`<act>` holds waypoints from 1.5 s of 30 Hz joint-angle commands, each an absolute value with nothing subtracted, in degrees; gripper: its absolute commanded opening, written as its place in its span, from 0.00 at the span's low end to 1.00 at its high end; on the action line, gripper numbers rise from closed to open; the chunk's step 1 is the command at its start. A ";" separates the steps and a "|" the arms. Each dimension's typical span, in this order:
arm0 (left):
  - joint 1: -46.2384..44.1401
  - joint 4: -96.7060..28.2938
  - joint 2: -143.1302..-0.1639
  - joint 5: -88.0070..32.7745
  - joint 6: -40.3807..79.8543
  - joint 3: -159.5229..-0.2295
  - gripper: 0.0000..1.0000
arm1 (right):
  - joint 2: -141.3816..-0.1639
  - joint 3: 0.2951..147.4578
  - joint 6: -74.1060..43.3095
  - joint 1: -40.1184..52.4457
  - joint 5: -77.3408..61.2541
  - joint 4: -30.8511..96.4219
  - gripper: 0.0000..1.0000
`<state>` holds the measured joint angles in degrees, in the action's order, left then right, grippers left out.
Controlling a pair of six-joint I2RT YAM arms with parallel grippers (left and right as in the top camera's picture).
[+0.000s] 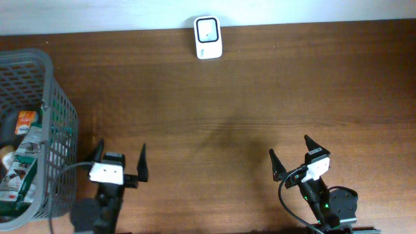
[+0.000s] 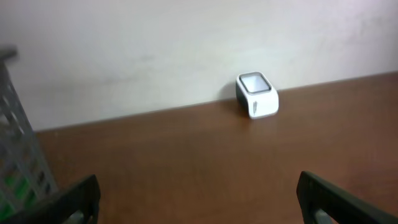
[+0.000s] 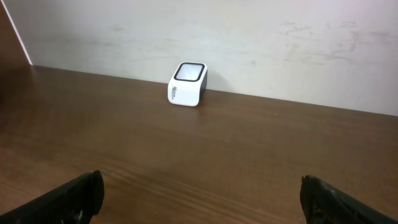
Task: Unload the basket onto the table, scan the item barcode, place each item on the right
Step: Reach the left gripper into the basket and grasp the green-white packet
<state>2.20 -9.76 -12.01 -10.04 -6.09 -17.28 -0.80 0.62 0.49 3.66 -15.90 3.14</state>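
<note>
A small white barcode scanner (image 1: 208, 38) stands at the table's far edge against the wall; it also shows as the scanner (image 2: 257, 95) in the left wrist view and the scanner (image 3: 188, 84) in the right wrist view. Packaged items (image 1: 25, 156) lie in the grey basket (image 1: 62, 130) at the left. My left gripper (image 1: 121, 158) hovers near the front edge just right of the basket, open and holding nothing. My right gripper (image 1: 290, 154) is at the front right, also open and empty. Bare wood lies between both pairs of fingers.
The basket's mesh wall (image 2: 18, 155) rises close to the left of my left gripper. A pale wall runs along the table's back edge behind the scanner.
</note>
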 commanded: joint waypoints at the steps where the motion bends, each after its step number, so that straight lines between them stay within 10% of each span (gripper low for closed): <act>1: 2.02 -13.65 -22.31 -9.67 -5.17 -29.61 0.99 | -0.51 0.78 0.64 3.36 -15.86 4.12 0.98; 21: 2.04 -67.24 -84.16 -9.41 -10.61 -109.97 0.99 | -0.51 0.78 0.64 3.36 -15.86 4.12 0.98; 30: 14.02 -61.73 -85.06 10.55 3.03 -112.99 0.98 | -0.51 0.78 0.64 3.36 -15.86 4.12 0.98; 45: 42.85 -56.53 -89.08 1.15 -3.01 -94.21 0.89 | -0.51 0.78 0.64 3.36 -15.86 4.12 0.98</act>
